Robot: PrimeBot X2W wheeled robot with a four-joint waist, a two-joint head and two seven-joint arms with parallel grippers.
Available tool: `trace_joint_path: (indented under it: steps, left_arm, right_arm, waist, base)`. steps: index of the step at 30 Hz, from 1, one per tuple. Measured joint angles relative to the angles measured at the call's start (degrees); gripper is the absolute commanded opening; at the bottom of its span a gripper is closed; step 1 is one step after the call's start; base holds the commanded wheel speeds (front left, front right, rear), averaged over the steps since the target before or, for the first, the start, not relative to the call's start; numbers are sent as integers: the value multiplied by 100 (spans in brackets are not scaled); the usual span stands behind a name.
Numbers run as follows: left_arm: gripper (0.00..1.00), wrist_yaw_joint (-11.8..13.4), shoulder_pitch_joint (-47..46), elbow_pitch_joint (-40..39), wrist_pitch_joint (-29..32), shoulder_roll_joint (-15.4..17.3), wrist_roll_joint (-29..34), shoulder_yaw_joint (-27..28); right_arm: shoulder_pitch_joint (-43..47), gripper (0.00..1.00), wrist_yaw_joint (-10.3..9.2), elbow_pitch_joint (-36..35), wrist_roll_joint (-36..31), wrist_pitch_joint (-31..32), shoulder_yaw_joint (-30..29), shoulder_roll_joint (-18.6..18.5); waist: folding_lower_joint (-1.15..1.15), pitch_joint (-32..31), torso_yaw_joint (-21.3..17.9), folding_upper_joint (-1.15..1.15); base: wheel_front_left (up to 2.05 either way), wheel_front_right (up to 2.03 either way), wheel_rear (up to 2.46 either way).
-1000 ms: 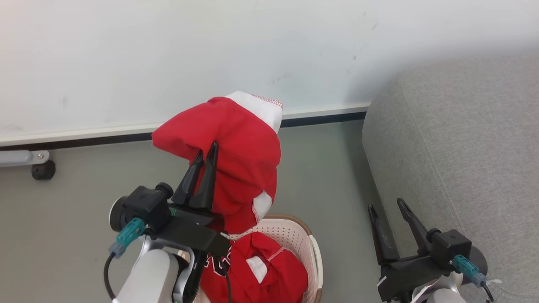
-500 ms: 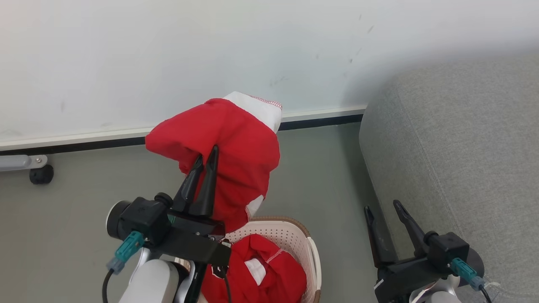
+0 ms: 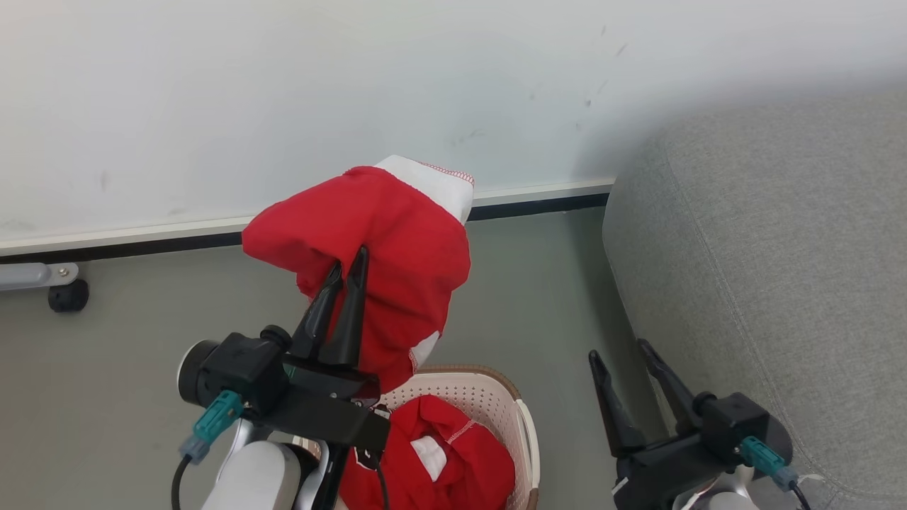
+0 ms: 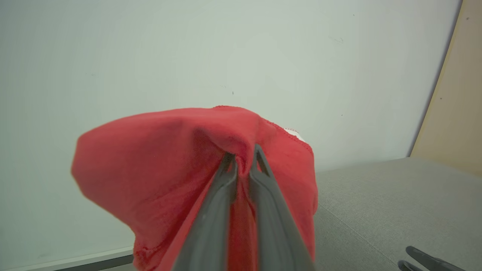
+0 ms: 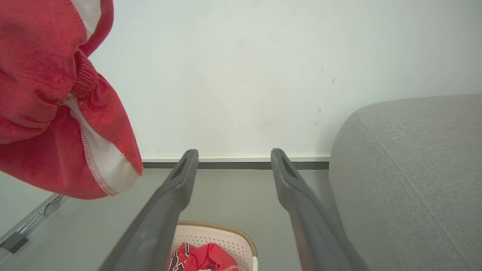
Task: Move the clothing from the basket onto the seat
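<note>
Red clothing (image 3: 397, 234) raised, hem now above basket (image 3: 489, 397).

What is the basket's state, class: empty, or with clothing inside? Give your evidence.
Not empty: a crumpled red garment lies inside the basket, while the left gripper holds a second garment above it.

Two garments (image 3: 397, 241), one basket (image 3: 489, 402), one seat (image 3: 779, 248)

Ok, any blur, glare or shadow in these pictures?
Head view: sharp, with a soft shadow on the wall above the seat. Left wrist view: the red garment smears at its left edge, and the left gripper blurs near the lens. Right wrist view: evenly lit, the right gripper soft at the bottom.
</note>
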Motion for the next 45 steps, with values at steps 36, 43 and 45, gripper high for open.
trace_joint_path:
  steps: [36,43,45]
  left_arm:
    - [0,13,-41,-152,325,-71,8,-550]
    - [0,21,-65,-172,331,-73,7,-566]
    - [0,21,-108,-194,330,-74,5,-567]
  right_arm:
    - [-2313,100,281,59,790,152,3116,93]
    - [-2519,93,135,336,1078,148,3315,96]
    - [-2598,21,81,422,1146,145,3360,96]
  waist:
    - [0,68,237,0]
    - [0,89,251,0]
    - [0,95,251,0]
  base:
    - [0,0,0]
    - [0,0,0]
    - [0,0,0]
